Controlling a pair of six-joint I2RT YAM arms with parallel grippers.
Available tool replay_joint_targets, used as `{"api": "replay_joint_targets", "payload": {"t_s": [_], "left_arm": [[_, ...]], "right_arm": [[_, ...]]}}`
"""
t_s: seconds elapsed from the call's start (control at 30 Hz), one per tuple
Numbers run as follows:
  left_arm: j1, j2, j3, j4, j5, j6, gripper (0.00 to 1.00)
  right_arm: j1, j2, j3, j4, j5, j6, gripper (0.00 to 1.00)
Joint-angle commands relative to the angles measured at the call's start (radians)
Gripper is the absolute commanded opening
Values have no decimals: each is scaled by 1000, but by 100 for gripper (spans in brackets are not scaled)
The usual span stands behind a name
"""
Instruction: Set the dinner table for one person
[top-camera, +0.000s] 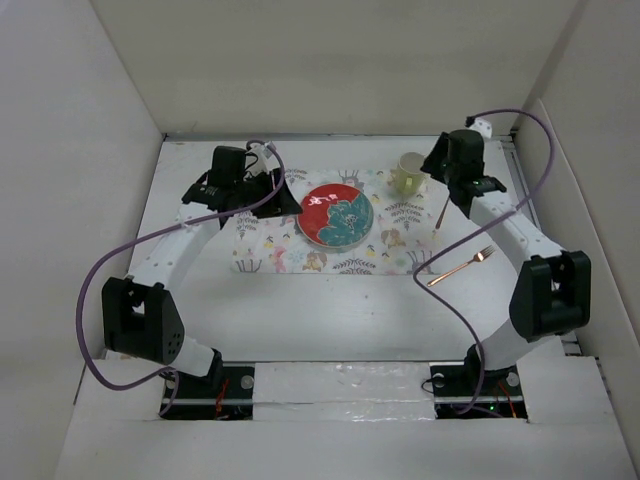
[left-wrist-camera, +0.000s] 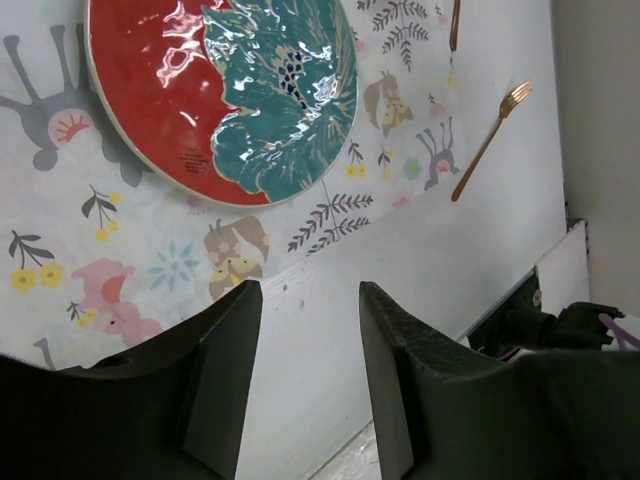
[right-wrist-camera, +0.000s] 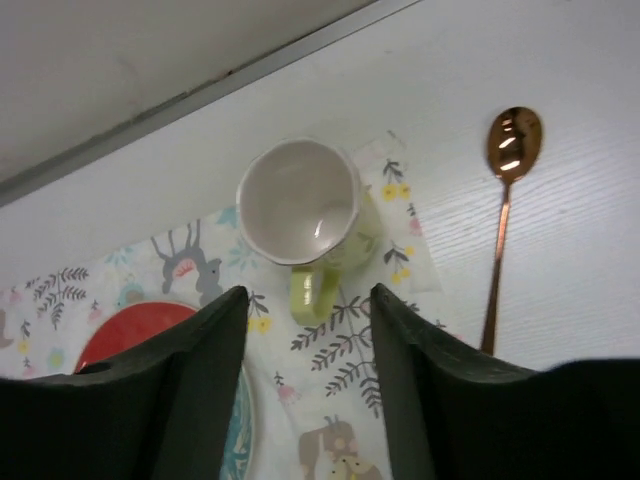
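Note:
The white dinner table (top-camera: 330, 310) carries a floral placemat (top-camera: 285, 250) with a red and teal plate (top-camera: 336, 215) in its middle. A pale green mug (top-camera: 409, 175) stands upright on the mat's far right corner. A copper spoon (top-camera: 441, 212) and a copper fork (top-camera: 462, 267) lie on the bare table to the mat's right. My left gripper (top-camera: 283, 197) hovers open and empty at the plate's left side; its view shows the plate (left-wrist-camera: 220, 90) and the fork (left-wrist-camera: 490, 140). My right gripper (top-camera: 437, 165) is open and empty beside the mug (right-wrist-camera: 300, 205), spoon (right-wrist-camera: 505, 200) alongside.
White walls (top-camera: 330, 60) close in the table at the back and both sides. Purple cables (top-camera: 90, 300) loop from each arm. The arm bases (top-camera: 210, 385) sit at the near edge.

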Motion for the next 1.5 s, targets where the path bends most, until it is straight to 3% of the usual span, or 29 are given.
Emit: {"api": "replay_joint_targets", "payload": {"t_s": [0.0, 0.03, 0.07, 0.13, 0.17, 0.27, 0.33, 0.37, 0.4, 0.5, 0.53, 0.63, 1.0, 1.1, 1.2, 1.33, 1.47], "left_arm": [[-1, -47, -47, 63, -7, 7, 40], [-1, -48, -58, 71, -9, 7, 36], [-1, -50, -69, 77, -9, 7, 24], [-1, -53, -104, 98, -9, 10, 4], [-1, -55, -123, 104, -9, 10, 0], [-1, -56, -152, 127, -15, 10, 0], [-1, -58, -170, 144, -19, 11, 0], [-1, -58, -176, 146, -21, 11, 0], [-1, -58, -184, 150, -24, 13, 7], [-1, -62, -199, 167, -24, 15, 15], [-1, -62, -204, 169, -25, 15, 16], [-1, -58, -207, 172, -33, 22, 20], [-1, -15, -167, 157, -52, 36, 23], [-1, -15, -161, 152, -58, 38, 23], [-1, -15, -158, 147, -68, 38, 23], [-1, -18, -161, 149, -61, 38, 23], [-1, -24, -158, 147, -41, 33, 23]], "right_arm": [[-60, -58, -70, 18, -30, 51, 52], [-86, -61, -81, 18, -33, 61, 37], [-98, -53, -93, 0, -30, 82, 28], [-126, -32, -90, -23, -27, 100, 0], [-159, 14, -64, -55, -61, 108, 0], [-215, 126, 93, -213, -119, 102, 0], [-229, 303, 242, -333, -137, 69, 0], [-229, 304, 243, -371, -138, 61, 3], [-241, 374, 325, -426, -132, 45, 22], [-253, 459, 417, -473, -110, 28, 47], [-266, 511, 477, -496, -110, 27, 53], [-266, 594, 592, -586, -110, 22, 54], [-266, 746, 757, -783, -95, 35, 35], [-266, 737, 722, -794, -84, 28, 32], [-266, 720, 685, -789, -56, 18, 22], [-275, 669, 625, -749, -27, 8, 0], [-275, 544, 536, -651, -18, -7, 0]]}}
